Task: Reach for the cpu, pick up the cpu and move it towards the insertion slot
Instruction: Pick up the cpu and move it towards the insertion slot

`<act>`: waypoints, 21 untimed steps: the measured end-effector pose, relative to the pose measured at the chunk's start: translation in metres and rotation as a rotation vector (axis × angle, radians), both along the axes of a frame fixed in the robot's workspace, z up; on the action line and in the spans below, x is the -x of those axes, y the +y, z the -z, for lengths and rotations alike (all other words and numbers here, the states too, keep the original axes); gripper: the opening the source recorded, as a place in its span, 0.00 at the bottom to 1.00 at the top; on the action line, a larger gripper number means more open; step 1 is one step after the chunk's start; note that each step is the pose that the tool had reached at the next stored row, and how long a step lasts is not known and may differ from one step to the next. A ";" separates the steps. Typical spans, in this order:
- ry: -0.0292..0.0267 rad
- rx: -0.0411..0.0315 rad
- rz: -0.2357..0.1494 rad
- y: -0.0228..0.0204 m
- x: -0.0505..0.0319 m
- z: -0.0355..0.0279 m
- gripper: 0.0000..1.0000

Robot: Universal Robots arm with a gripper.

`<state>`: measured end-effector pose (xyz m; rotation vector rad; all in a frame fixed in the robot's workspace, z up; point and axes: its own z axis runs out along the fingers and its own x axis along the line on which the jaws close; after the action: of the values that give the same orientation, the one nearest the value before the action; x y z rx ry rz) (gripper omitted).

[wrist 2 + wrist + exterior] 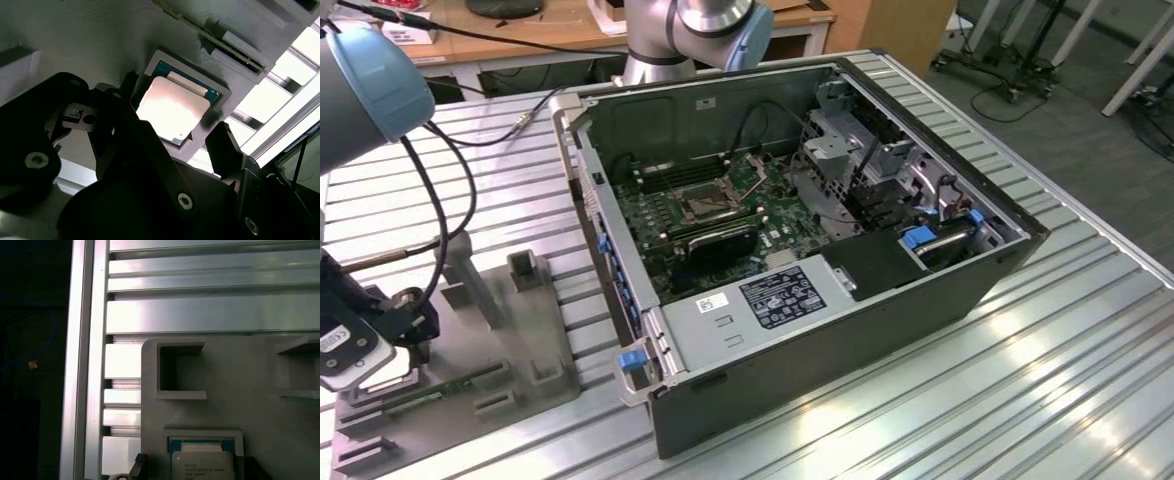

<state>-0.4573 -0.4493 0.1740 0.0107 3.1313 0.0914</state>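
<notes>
One cpu [172, 107], one insertion slot [700, 206], one computer case [881, 320] — one grey holder plate [225, 407].

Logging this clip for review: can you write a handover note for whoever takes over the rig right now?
Gripper: open, fingers either side of the cpu, not closed on it.
The cpu lies flat in its grey holder, unlifted.
Insertion slot: on the board inside the open case, to the exterior view's right of the holder.
Done: the reach.
Left: grasp, lift, carry to the slot.
</notes>
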 end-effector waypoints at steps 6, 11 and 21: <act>0.0000 0.0000 0.000 0.0000 0.0000 0.0000 0.74; -0.0001 0.0000 0.000 0.0000 -0.0002 -0.0007 0.65; 0.0002 0.0000 0.000 -0.0001 -0.0007 -0.0019 0.64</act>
<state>-0.4566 -0.4493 0.1759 0.0111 3.1315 0.0913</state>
